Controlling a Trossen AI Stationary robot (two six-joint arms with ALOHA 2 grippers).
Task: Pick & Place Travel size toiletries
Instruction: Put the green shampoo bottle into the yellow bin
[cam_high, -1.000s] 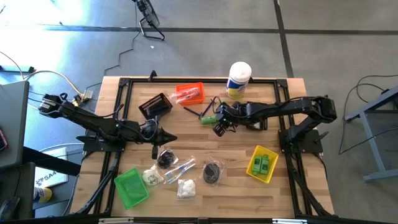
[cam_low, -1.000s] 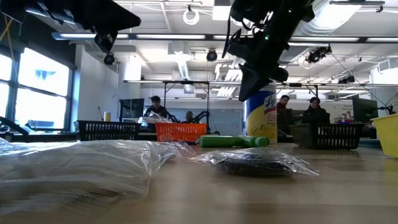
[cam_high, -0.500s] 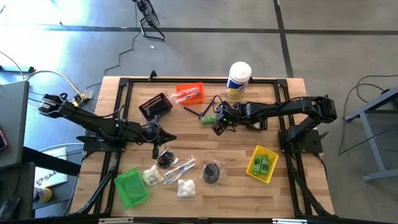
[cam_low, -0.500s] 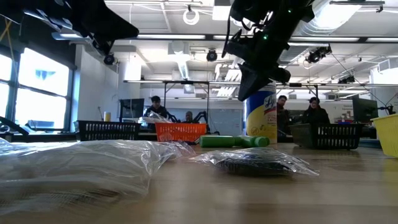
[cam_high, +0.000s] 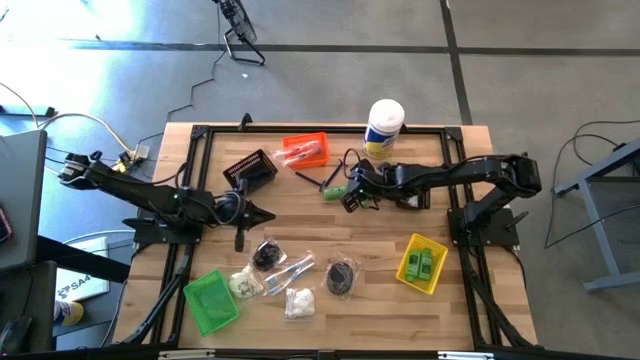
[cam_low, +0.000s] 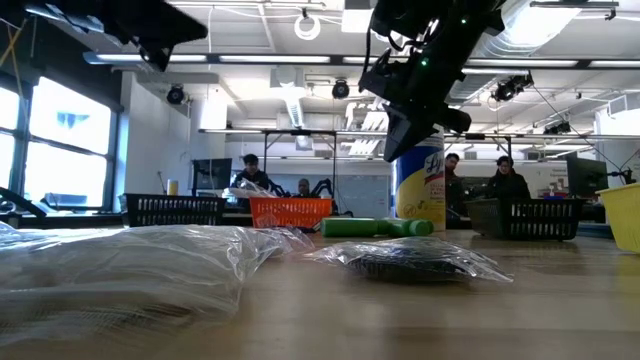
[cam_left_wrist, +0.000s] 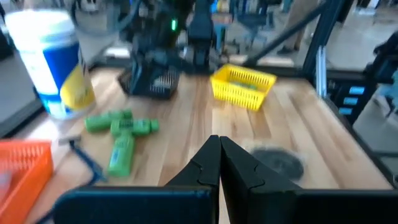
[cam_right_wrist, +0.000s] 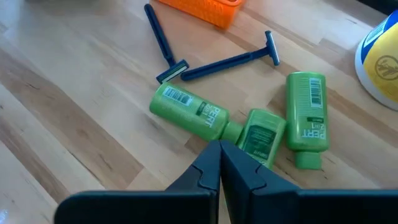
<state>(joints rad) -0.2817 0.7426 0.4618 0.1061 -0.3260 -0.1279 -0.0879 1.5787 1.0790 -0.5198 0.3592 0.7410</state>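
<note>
Three bright green mini bottles (cam_right_wrist: 189, 112) lie on their sides on the wood, right below my right gripper (cam_right_wrist: 219, 155), which hangs shut over them without touching. Two dark blue razors (cam_right_wrist: 163, 46) lie beside them. My left gripper (cam_high: 272, 214) is shut and empty, hovering at mid-left of the table and pointing toward the right edge. Dark round bundles (cam_high: 342, 275), clear slim packets (cam_high: 290, 272) and bags of white puffs (cam_high: 298, 302) lie flat near the front edge.
A tall white canister (cam_high: 383, 128) stands at the far edge. An orange bin (cam_high: 305, 150) and a black bin (cam_high: 250, 170) sit at the far left. A green bin (cam_high: 210, 300) is at the near left. A yellow bin (cam_high: 422, 262) holds green bottles.
My left gripper has drawn back toward the table's left edge and risen a little, staying shut. My right gripper has rolled slightly about its own axis while staying in place over the green bottles.
</note>
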